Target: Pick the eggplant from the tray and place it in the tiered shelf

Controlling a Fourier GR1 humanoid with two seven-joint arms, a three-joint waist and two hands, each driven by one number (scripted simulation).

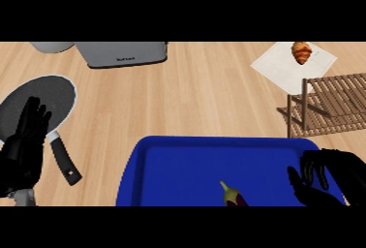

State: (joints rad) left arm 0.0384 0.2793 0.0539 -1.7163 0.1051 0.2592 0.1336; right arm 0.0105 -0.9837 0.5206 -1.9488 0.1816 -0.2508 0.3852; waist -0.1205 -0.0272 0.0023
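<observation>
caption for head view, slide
Eggplant on blue tray; open right hand beside it, wooden shelf beyond.

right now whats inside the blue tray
Only the eggplant lies in the blue tray, near its front edge. Its lower end is cut off by the view. The right hand overlaps the tray's right rim.

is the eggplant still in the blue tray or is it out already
In the tray. The eggplant lies on the blue tray near its lower edge, beside the open right hand, which is not holding it.

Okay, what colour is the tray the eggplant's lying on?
Bright blue: the rectangular blue tray, clearest in the head view, its only view.
</observation>
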